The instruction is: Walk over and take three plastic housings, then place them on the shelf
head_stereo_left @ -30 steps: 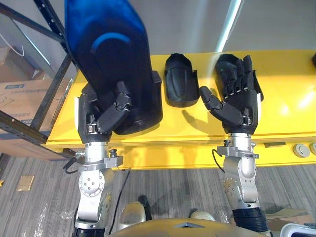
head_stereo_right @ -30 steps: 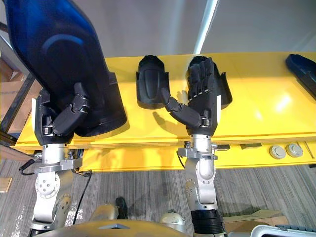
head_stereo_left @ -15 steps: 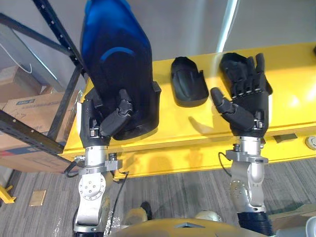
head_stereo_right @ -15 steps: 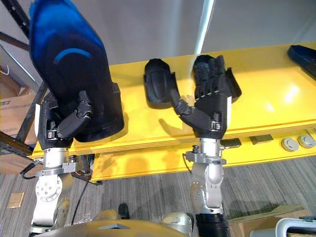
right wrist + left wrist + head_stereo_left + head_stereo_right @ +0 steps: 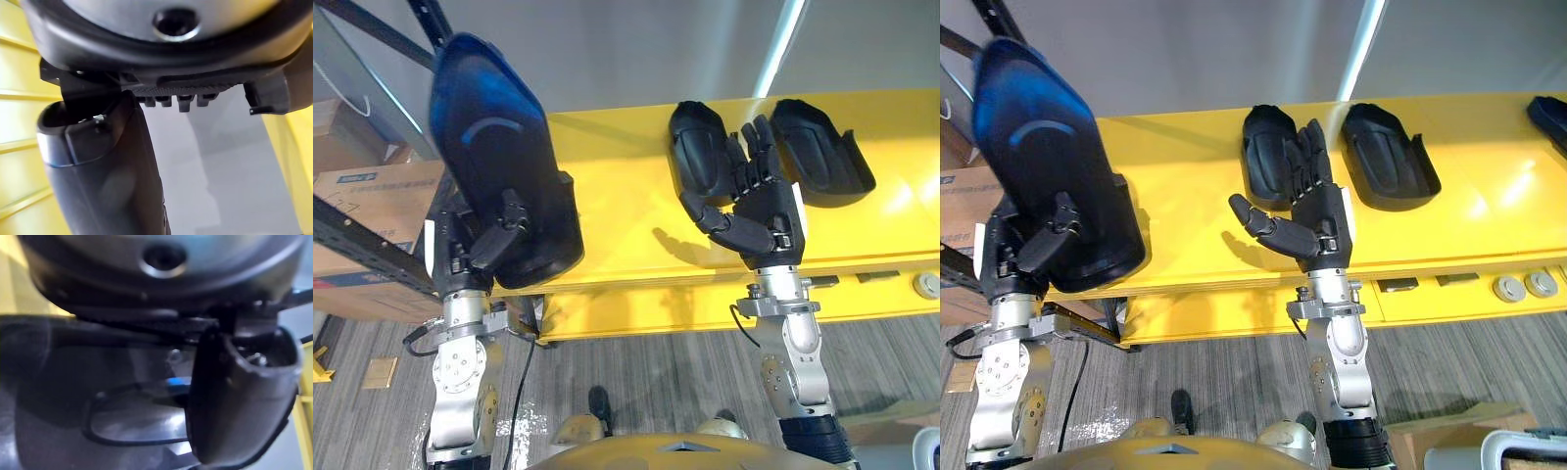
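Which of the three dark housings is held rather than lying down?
The leftmost housing, gripped by the left hand; the middle housing and right housing lie on the yellow surface near the open right hand.

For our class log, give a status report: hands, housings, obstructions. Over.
Left hand shut on blue housing, aloft. Right hand open by left black housing; right black housing beside it on yellow table. No obstruction seen.
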Motion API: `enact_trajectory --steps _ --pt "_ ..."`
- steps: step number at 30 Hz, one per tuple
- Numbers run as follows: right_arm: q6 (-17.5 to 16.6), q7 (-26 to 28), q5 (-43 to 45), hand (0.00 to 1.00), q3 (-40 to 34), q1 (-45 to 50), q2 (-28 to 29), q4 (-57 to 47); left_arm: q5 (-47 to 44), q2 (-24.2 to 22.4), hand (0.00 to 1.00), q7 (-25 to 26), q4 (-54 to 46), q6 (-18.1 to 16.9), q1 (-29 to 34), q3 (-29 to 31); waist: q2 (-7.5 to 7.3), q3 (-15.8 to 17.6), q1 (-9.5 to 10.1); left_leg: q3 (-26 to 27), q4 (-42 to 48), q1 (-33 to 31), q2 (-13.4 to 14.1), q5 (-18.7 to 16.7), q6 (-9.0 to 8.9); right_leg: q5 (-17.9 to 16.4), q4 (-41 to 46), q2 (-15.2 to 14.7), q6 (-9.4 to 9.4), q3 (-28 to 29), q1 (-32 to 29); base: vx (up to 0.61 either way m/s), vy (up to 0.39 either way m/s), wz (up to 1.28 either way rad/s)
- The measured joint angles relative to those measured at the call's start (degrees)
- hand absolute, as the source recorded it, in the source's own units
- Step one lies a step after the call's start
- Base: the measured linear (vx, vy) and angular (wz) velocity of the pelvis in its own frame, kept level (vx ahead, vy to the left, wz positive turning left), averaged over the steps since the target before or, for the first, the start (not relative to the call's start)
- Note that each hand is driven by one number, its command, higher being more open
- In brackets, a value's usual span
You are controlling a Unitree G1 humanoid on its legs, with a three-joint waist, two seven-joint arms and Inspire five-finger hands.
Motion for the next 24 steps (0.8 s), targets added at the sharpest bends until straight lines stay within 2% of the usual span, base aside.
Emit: enact_trajectory --steps 2,3,5,7,10,14,18,24 --pt "0.7 1.5 1.0 1.00 -0.2 -3.9 -2.4 0.0 -6.0 0.9 0.00 -0.6 5.8 0.0 -6.9 0.4 0.85 2.1 -1.06 0.5 0.0 -1.9 0.2 1.0 -0.11 0.0 0.1 0.2 -0.03 1.1 -2.4 -0.06 -0.036 -0.12" --pt "0.8 1.6 1.0 1.00 -0.2 -4.4 -2.6 0.0 -6.4 1.1 0.00 -0.6 6.7 0.0 -8.1 0.5 0.94 2.6 -1.06 0.7 0.0 -2.1 0.2 1.1 -0.07 0.0 0.1 0.2 -0.04 1.3 -2.7 -0.12 -0.031 -0.11" --pt "1.7 2.0 2.1 1.00 -0.1 -7.8 -4.1 0.0 -10.6 2.1 0.00 -0.9 12.8 0.1 -16.9 0.8 2.17 5.1 -1.73 0.8 -0.1 -3.7 0.2 1.7 -0.29 -0.3 1.6 0.3 -0.47 1.6 -5.1 -0.11 -0.009 -0.04" --pt "2.6 2.2 2.1 1.00 0.8 -8.9 -4.4 0.0 -12.3 4.0 0.00 -0.8 15.8 0.1 -20.9 0.9 2.61 7.0 -2.35 1.2 -0.3 -3.7 0.5 1.9 -0.38 -1.0 3.4 0.3 -0.96 2.7 -6.3 -0.08 -0.010 -0.11" --pt "4.4 3.7 2.6 1.00 3.0 -9.0 -5.4 0.0 -12.4 7.7 0.00 -0.5 20.2 0.2 -25.7 0.9 2.87 7.3 -2.67 2.0 -0.1 -4.7 0.7 2.9 -0.04 -1.6 5.2 0.3 -1.44 4.1 -8.9 -0.04 -0.020 -0.16" --pt "7.2 5.0 2.9 1.00 5.5 -9.1 -5.7 0.1 -12.9 11.4 0.00 0.1 24.8 1.8 -30.5 1.1 2.95 7.4 -2.75 2.3 -0.1 -4.8 1.1 3.3 -0.26 -2.4 7.0 0.3 -1.64 4.8 -10.2 0.00 -0.034 -0.07" --pt "9.1 6.0 3.1 1.00 8.5 -9.3 -6.3 0.1 -12.4 12.9 0.00 1.1 29.7 5.5 -35.2 1.4 3.71 8.0 -2.67 2.4 -0.1 -4.8 1.4 3.6 -0.47 -3.4 9.0 0.2 -1.99 5.3 -11.2 -0.02 -0.033 -0.02" --pt "10.8 6.8 3.1 1.00 11.0 -9.3 -7.6 0.1 -11.6 18.1 0.00 2.2 36.1 10.0 -38.1 1.5 4.52 8.8 -3.58 2.7 -0.1 -5.4 1.6 4.2 -0.51 -3.9 10.3 0.2 -2.43 6.1 -12.8 -0.04 -0.023 -0.03"
